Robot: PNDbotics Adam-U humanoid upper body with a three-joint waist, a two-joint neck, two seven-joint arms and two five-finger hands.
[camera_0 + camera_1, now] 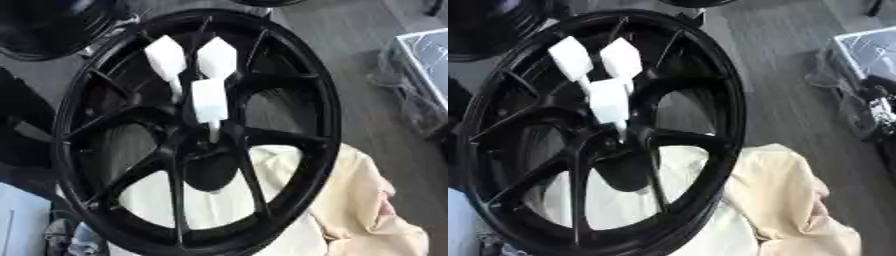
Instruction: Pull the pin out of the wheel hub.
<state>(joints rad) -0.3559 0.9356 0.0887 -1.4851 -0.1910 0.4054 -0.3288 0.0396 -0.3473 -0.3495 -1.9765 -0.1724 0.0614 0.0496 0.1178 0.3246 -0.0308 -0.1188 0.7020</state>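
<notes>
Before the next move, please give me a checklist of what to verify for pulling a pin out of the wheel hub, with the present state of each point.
1. Wheel in view, hub facing the camera: ok.
2. Pins seated: three white pins stand at the hub: ok.
3. Way to the pins free: nothing covers their white heads: ok.
4. Either hand ready near the pins: no hand shows in either view: not ok.
5. Wheel supported: it lies on a cream cloth; whether it is steady: cannot tell.
</notes>
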